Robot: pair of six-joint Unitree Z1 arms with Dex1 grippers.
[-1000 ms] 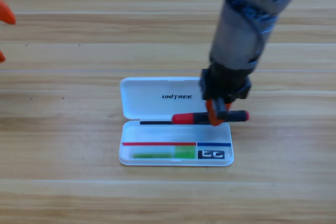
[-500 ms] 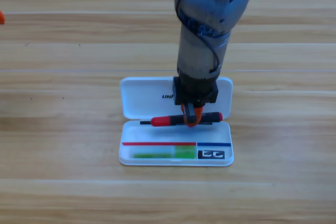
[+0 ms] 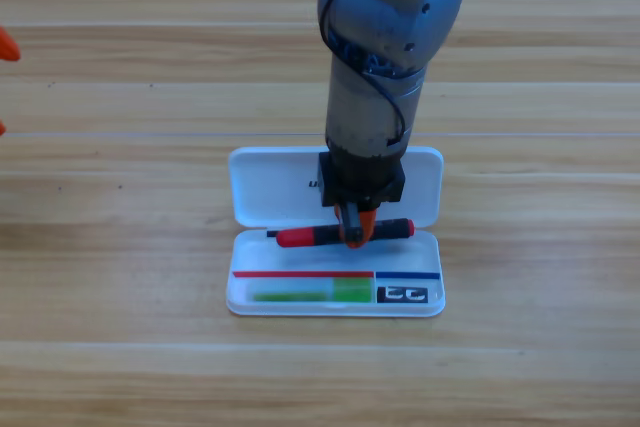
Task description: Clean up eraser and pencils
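On the wooden bench (image 3: pixel 120 347) lies an open white plastic case (image 3: pixel 240 299). In its near tray, the translucent light green pencil (image 3: pixel 310 294) lies at the left, and the small black eraser with white markings (image 3: pixel 403 295) at the right. Just beyond them, over the far edge of the tray, the right tool (image 3: pixel 352 235) is closed on the black pencil with red cap (image 3: pixel 305 236). The left tool (image 3: pixel 5 45) waits at the far left edge; it is wide open.
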